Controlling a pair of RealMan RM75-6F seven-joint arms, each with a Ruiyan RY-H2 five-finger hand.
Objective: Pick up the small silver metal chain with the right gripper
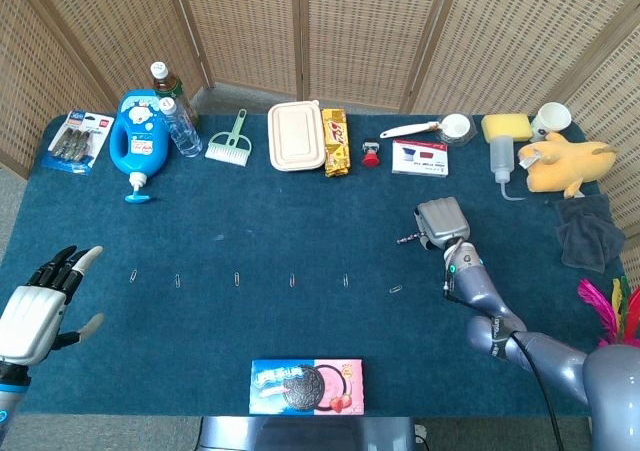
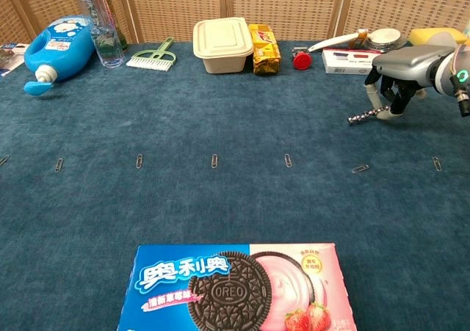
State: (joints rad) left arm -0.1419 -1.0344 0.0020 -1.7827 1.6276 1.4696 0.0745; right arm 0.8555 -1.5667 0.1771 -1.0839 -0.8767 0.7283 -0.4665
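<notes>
Head view is looking steeply down from high up, taking in the whole blue table [image 1: 300, 211]. Chest view is sitting low and close, facing the far screen. Both are sharing the Oreo box [image 1: 307, 386] and the lunch box [image 2: 222, 44].

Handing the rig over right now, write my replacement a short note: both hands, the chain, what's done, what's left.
Right hand: pinches one end of the silver chain; the rest sticks out toward table centre.
Left hand: open, fingers spread, holding nothing, at the near left edge of the table.
Done: chain grasped; whether its free end has fully cleared the cloth is hard to tell.
Left: raise the hand until the whole chain hangs free, and keep the pinch firm.
</notes>
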